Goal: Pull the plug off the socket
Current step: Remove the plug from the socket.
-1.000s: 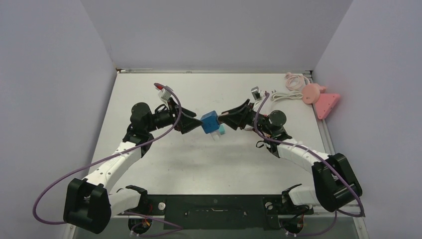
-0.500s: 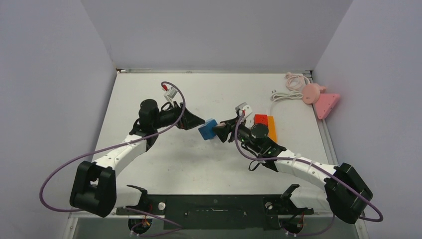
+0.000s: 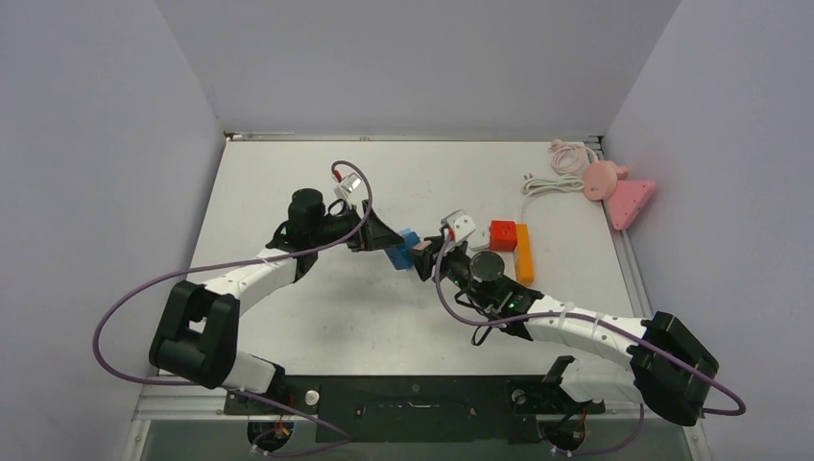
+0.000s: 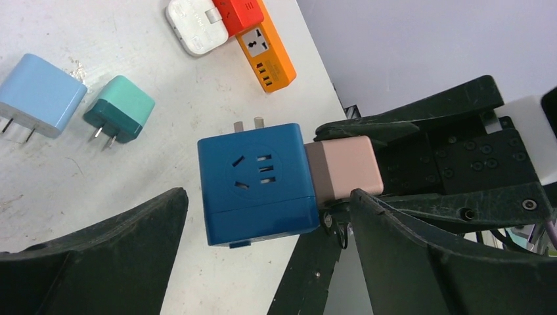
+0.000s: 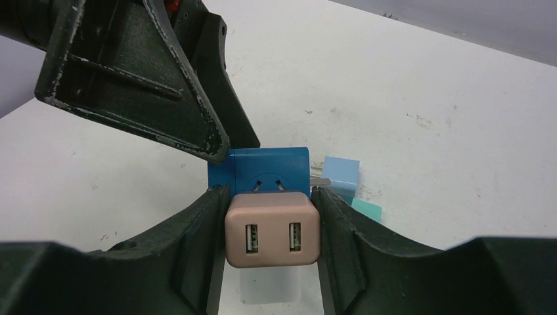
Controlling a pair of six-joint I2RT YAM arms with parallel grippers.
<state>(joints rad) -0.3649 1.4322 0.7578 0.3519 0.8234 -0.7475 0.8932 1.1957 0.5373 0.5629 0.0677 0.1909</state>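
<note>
A blue cube socket [image 3: 399, 252] hangs by the pink plug [image 3: 422, 248] that is seated in one of its sides. My right gripper [image 5: 270, 191] is shut on the pink plug [image 5: 272, 230], one finger on each flank, and the socket [image 5: 263, 167] juts out beyond the fingertips. My left gripper [image 4: 268, 197] is open. Its fingers [image 4: 118, 249] stand one on each side of the blue socket [image 4: 256, 180] without touching it. The plug [image 4: 345, 167] shows at the socket's right side, between the right arm's fingers [image 4: 420, 111].
A light blue adapter [image 4: 41, 95] and a teal adapter [image 4: 121, 108] lie on the table below the socket. A white adapter [image 4: 194, 26], a red cube [image 3: 503, 234] and an orange power strip [image 3: 523, 254] lie to the right. A white cable [image 3: 557, 173] and pink objects [image 3: 619, 192] sit far right.
The right arm turned its wrist, keeping the plug and socket in its grip. The left gripper came down until its open fingers straddle the socket.
</note>
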